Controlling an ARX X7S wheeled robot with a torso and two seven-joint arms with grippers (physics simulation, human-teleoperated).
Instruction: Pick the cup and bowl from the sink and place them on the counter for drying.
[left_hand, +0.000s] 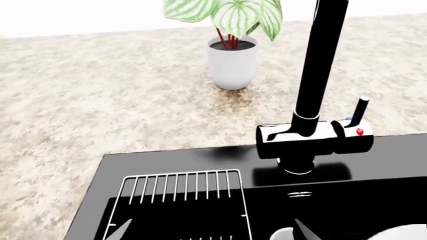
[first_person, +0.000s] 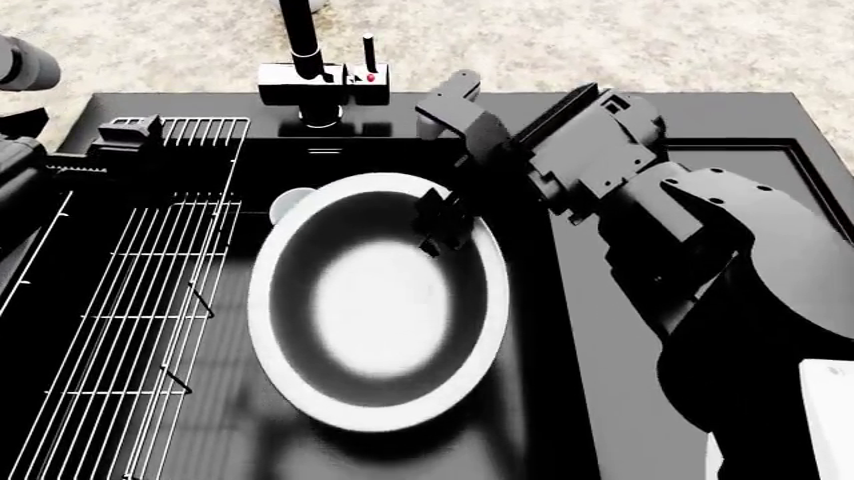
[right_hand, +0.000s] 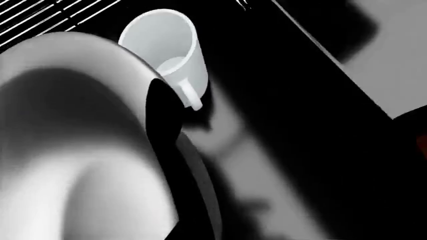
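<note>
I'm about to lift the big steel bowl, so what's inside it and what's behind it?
The bowl looks empty apart from the right gripper reaching over its rim. Behind it, toward the faucet, the cup sits mostly hidden. The sink floor beneath is covered.

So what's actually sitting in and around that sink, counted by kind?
Bowls: 1, the steel bowl in the sink
Cups: 1, the white cup beside it
Wire racks: 1, wire rack
Faucets: 1, faucet
Potted plants: 1, potted plant on the counter
Total: 5
</note>
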